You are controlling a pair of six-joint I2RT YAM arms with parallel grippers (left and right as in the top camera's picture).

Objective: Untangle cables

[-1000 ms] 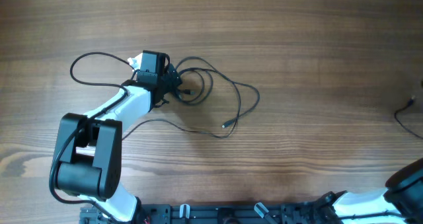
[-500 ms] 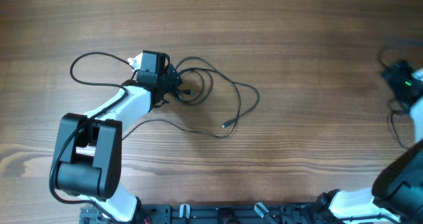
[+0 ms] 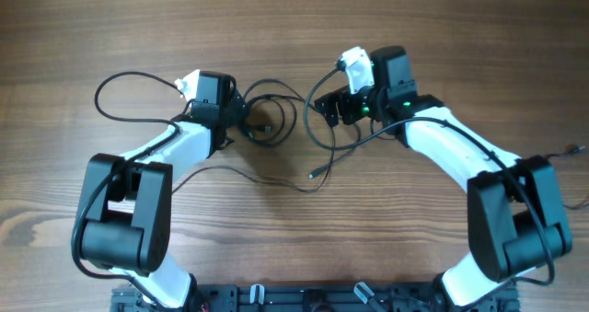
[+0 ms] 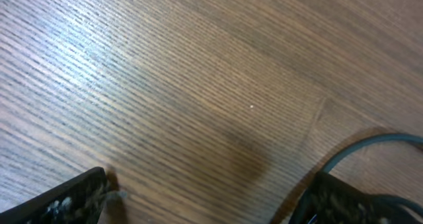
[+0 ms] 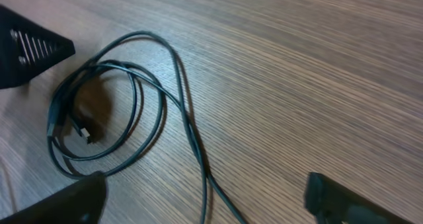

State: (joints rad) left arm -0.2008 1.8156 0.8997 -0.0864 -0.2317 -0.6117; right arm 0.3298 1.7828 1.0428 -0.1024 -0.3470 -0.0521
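The cables are thin dark wires on the wooden table. They form a small coil [image 3: 271, 119] in the middle, a wide loop [image 3: 115, 96] to the right, and a loose strand ending in a tiny plug tip [image 3: 314, 174]. My left gripper [image 3: 241, 121] rests at the coil's left edge, open, with only bare wood between its fingers [image 4: 66, 201]; one wire [image 4: 370, 145] curves past its right finger. My right gripper [image 3: 329, 109] stands open at the coil's right side. In the right wrist view two crossing strands [image 5: 201, 164] run between its fingers [image 5: 344, 201], and the coil [image 5: 106, 112] lies just ahead.
Part of the left gripper's black body [image 5: 26, 42] shows in the upper left of the right wrist view. Another thin dark wire [image 3: 572, 152] lies at the table's right edge. Bare wood stretches along the far side and in front of the cables.
The right arm has swung in from the table's right edge to the right side of the cables, and its gripper has opened. The left arm and the coil have barely shifted.
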